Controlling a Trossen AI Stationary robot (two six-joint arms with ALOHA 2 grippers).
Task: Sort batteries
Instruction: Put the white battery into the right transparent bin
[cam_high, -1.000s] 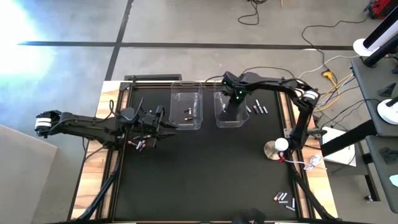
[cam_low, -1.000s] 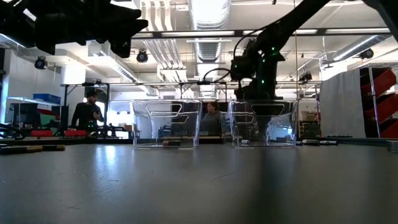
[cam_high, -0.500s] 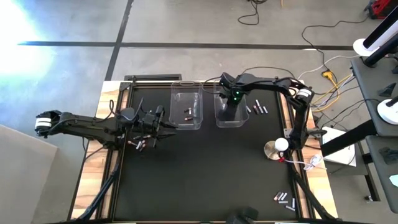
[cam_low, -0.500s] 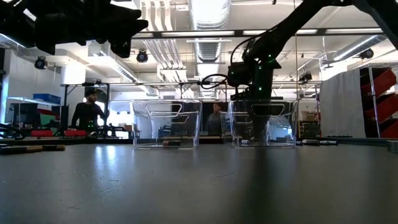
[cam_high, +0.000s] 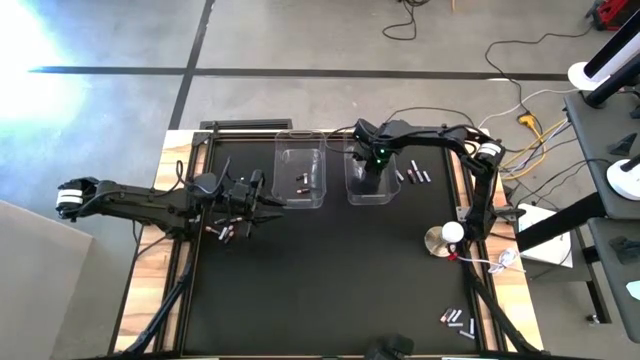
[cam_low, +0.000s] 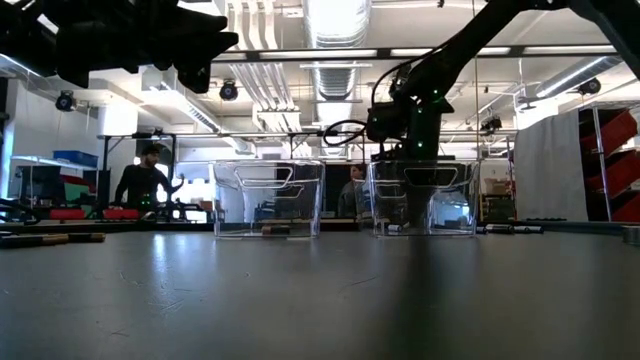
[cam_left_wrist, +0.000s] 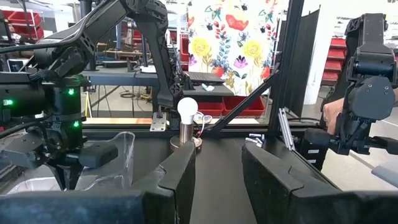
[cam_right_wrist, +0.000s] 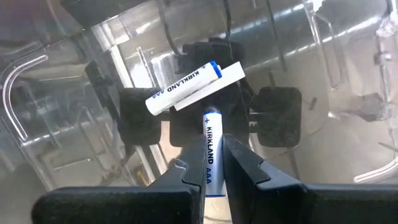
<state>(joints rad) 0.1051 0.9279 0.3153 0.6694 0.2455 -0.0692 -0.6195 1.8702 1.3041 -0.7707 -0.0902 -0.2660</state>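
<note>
The right gripper (cam_right_wrist: 214, 163) reaches down into the right clear bin (cam_high: 366, 192), its fingers pinched on a white battery (cam_right_wrist: 212, 149); another white battery (cam_right_wrist: 184, 87) lies on that bin's floor. The left bin (cam_high: 300, 178) holds dark batteries (cam_high: 303, 183). Beside it, the left gripper (cam_left_wrist: 217, 171) hangs with fingers narrowly parted, holding nothing, above loose batteries (cam_high: 222, 231) on the bench (cam_high: 320, 270).

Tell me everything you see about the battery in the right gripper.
The battery is a slim white cylinder with blue ends and "KIRKLAND AAA" printed along it, plus mark near its far tip. The right gripper is shut on it, fingers pinching its near half lengthwise, tip pointing down into the right clear bin, above a second matching battery lying on the bin floor.
</note>
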